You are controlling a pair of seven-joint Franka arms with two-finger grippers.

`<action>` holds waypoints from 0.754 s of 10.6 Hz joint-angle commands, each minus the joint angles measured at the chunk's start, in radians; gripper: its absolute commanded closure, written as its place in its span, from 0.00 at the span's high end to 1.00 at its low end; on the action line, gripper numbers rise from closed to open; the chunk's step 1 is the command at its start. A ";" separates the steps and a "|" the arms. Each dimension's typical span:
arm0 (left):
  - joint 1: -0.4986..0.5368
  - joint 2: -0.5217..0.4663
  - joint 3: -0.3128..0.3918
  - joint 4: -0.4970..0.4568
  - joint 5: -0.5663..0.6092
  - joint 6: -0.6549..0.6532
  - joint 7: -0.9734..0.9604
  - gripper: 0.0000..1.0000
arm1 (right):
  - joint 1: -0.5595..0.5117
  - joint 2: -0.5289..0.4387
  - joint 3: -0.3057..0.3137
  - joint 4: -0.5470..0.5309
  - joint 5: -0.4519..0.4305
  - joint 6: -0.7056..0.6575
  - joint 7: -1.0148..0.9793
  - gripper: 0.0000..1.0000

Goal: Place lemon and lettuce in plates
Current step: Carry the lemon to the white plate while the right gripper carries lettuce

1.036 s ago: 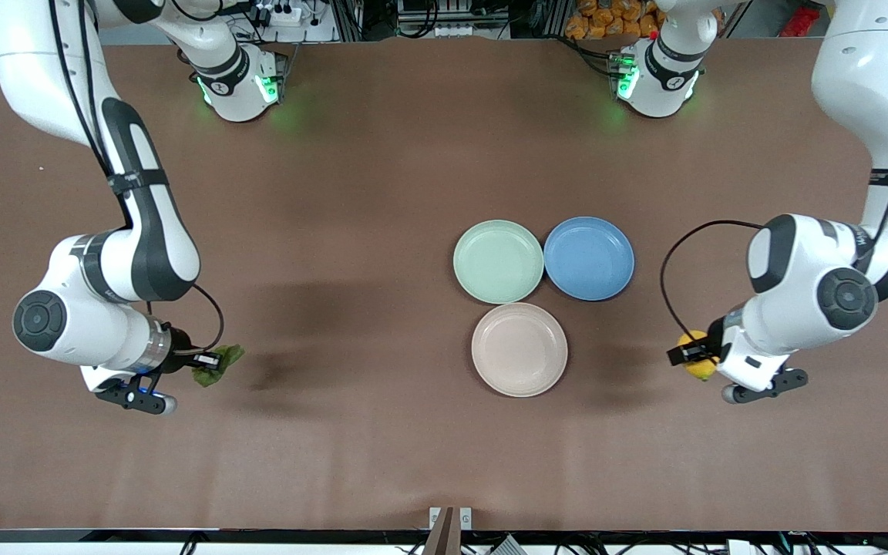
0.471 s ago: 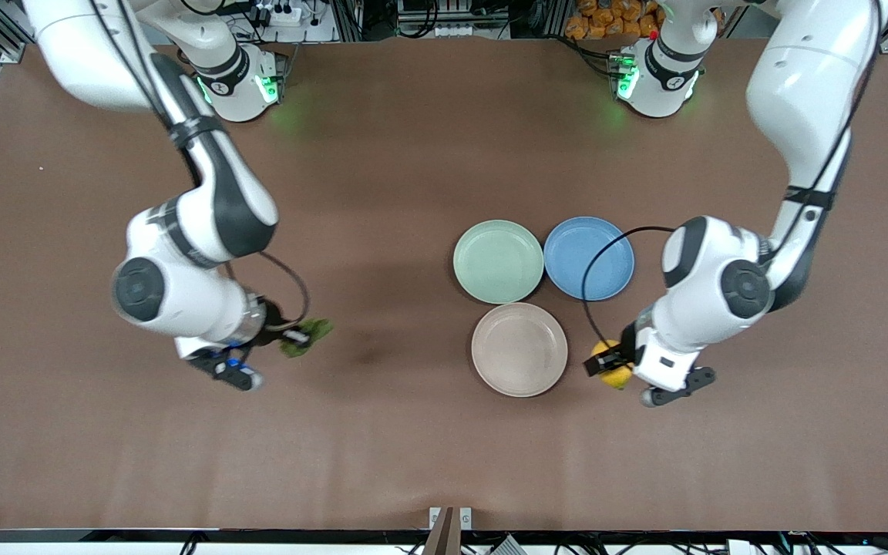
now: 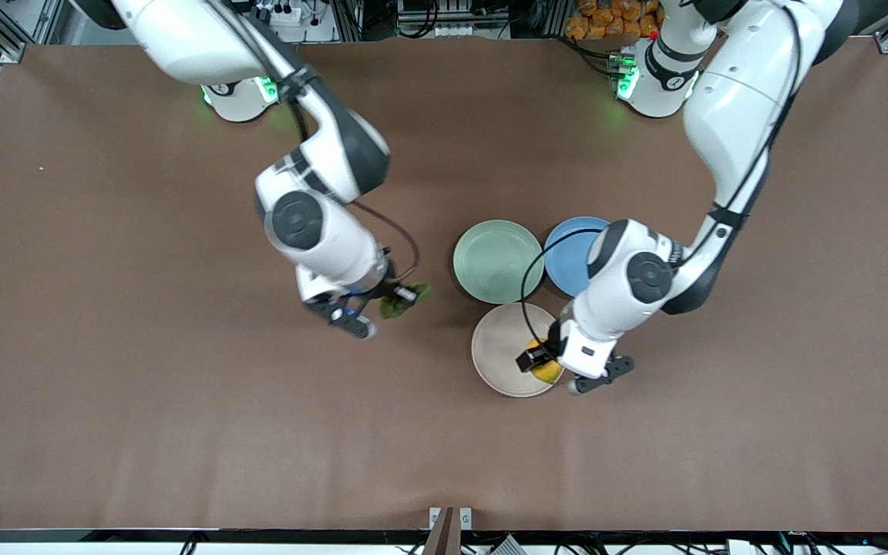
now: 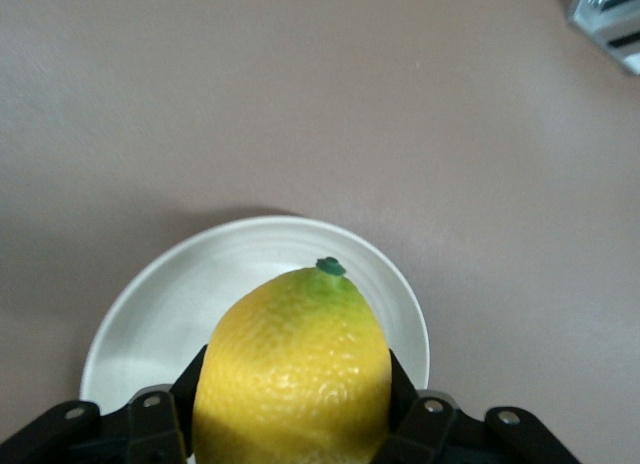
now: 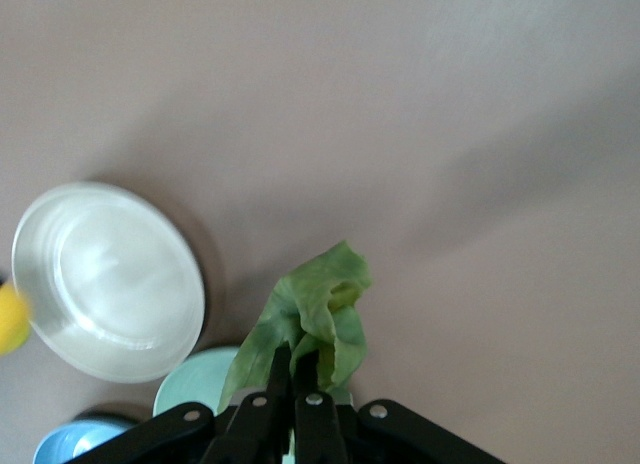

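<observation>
The left gripper point(image 3: 540, 365) clamps the pebbly oval lemon point(image 4: 292, 369), green-nubbed tip pointing outward, over the smooth round beige plate point(image 3: 499, 347) near the worktop's middle. The right gripper point(image 3: 398, 299) pinches the crinkled, limp lettuce point(image 5: 312, 324) above bare tabletop beside the mint plate point(image 3: 494, 260).

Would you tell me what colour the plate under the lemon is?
Beige-white plate, below the lemon in the left gripper; best in the front view.
</observation>
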 commanded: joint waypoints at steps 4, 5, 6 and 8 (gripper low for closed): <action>-0.163 0.003 0.189 0.020 -0.006 0.017 -0.026 1.00 | 0.199 0.108 -0.003 -0.003 -0.138 0.208 0.348 0.00; -0.146 -0.002 0.189 0.020 -0.006 0.015 -0.028 1.00 | 0.237 0.135 -0.006 -0.003 -0.158 0.250 0.407 0.00; -0.119 -0.011 0.189 0.018 -0.006 0.015 -0.030 1.00 | 0.259 0.149 -0.008 -0.003 -0.186 0.261 0.445 0.00; -0.072 -0.037 0.190 0.005 -0.004 0.007 -0.031 1.00 | 0.273 0.157 -0.008 -0.003 -0.198 0.261 0.510 0.34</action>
